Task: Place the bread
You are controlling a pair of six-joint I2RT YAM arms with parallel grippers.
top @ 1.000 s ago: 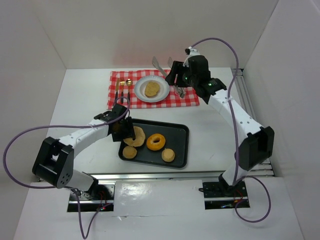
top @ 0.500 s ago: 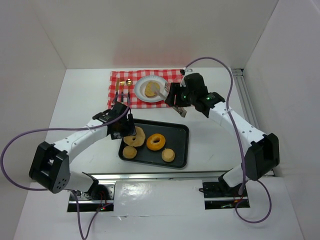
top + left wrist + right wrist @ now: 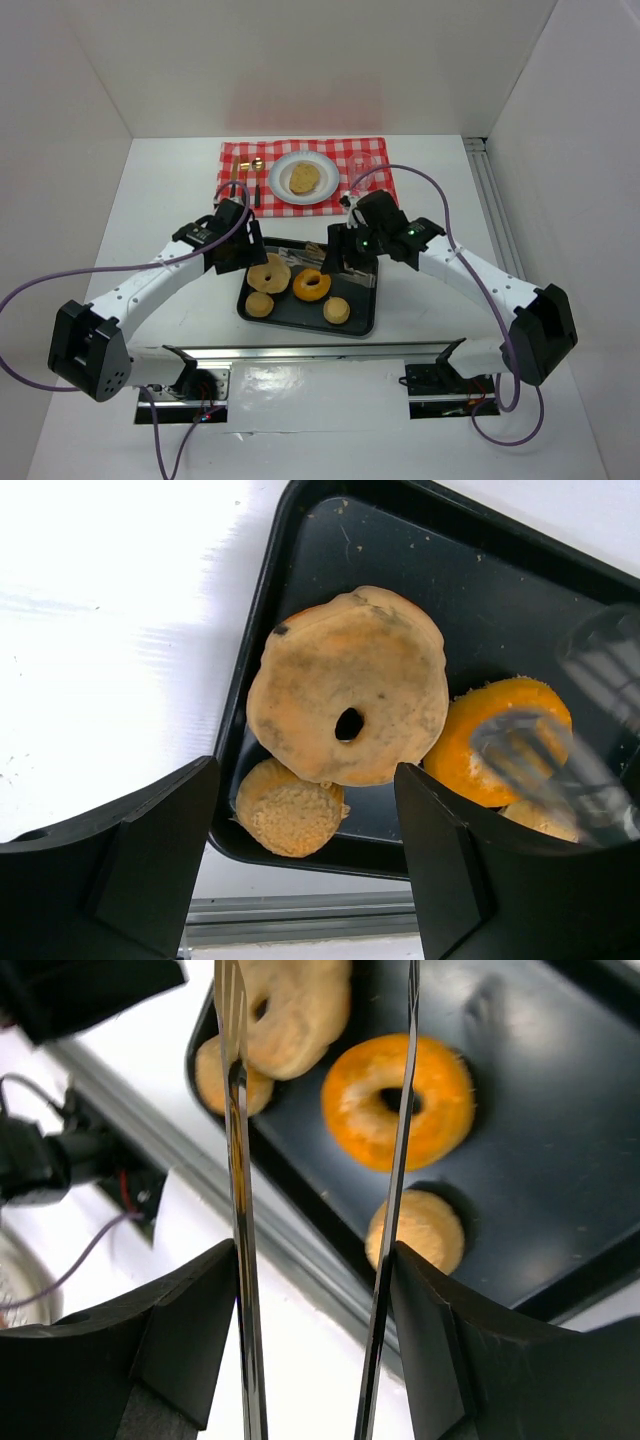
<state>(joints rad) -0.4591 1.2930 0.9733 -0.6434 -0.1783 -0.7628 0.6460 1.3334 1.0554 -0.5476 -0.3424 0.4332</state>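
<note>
**Bread on the tray, tongs above the doughnut**

The left gripper [image 3: 243, 258] hangs over the left edge of the black tray [image 3: 362, 305]. Its fingers are spread apart and nothing is between them. Below it lies a pale ring-shaped bread [image 3: 340, 660], which partly covers a small bun [image 3: 290, 815] and touches an orange doughnut [image 3: 352, 1125]. The right gripper [image 3: 312, 1260] holds metal tongs [image 3: 236, 1140]. The two arms of the tongs stand apart above the doughnut and touch no food. A second small bun [image 3: 420, 1230] lies near the front edge of the tray. Behind the tray, on a red checked cloth [image 3: 228, 158], a white plate [image 3: 275, 180] carries one toasted bread piece [image 3: 304, 178].
</note>
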